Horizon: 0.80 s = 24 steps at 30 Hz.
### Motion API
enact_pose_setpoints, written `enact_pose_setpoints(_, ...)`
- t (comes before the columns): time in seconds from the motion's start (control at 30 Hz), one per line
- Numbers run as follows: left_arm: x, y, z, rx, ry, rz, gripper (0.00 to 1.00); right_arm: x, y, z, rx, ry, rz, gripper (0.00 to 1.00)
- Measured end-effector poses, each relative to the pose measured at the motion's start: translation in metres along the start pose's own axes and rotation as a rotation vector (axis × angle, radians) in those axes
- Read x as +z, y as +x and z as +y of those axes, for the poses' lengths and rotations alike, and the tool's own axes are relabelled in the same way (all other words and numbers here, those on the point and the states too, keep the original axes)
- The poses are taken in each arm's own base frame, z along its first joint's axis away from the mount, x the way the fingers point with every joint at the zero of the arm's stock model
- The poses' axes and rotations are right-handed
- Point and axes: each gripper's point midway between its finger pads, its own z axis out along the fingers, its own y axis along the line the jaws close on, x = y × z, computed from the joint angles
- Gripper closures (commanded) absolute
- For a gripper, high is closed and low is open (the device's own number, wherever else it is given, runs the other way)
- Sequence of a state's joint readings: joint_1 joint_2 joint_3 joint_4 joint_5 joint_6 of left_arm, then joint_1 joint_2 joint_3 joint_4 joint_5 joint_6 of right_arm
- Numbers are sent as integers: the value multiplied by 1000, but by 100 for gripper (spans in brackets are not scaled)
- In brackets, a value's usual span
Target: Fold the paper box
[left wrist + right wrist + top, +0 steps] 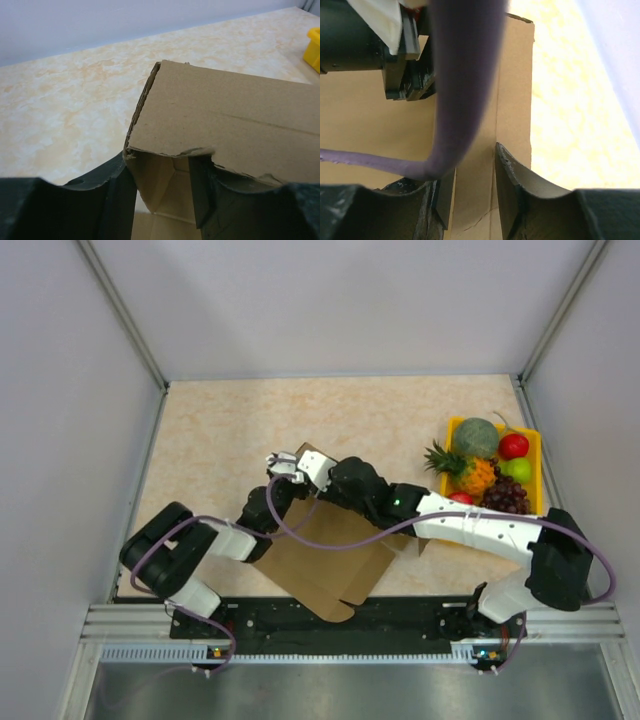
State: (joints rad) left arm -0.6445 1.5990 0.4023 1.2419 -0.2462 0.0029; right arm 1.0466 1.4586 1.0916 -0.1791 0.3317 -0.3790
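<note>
The box [322, 565] is being kept on the table [220, 430], between the two arms. Its raised corner is being straddled by the left claw [161, 171], jaws parted. The right claw [472, 170] is being held released over a flat panel.

Plain brown box [310, 570] on a beige, marbled table [220, 430]; yellow tray [537, 465] at the right; purple cable [460, 75]; black-and-white arms [470, 525].
</note>
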Motion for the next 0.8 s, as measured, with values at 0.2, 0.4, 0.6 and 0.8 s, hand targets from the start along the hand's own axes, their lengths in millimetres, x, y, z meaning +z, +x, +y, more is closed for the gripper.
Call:
enact_pose_setpoints(0.2,-24,-15,-2,-69,34,-13,46,-3,-6,10,74,-62,-33,54)
enact_pose_setpoints(0.4,-36,-21,-8,-153,74,69,39,-6,-3,6,187,-96,-49,52)
enact_pose_setpoints(0.6,-58,-38,-17,-235,131,152,38,-6,6,-18,323,-97,-58,52)
enact_pose_setpoints(0.8,-83,-58,-9,-288,107,174,33,-7,5,-20,405,-133,-70,51)
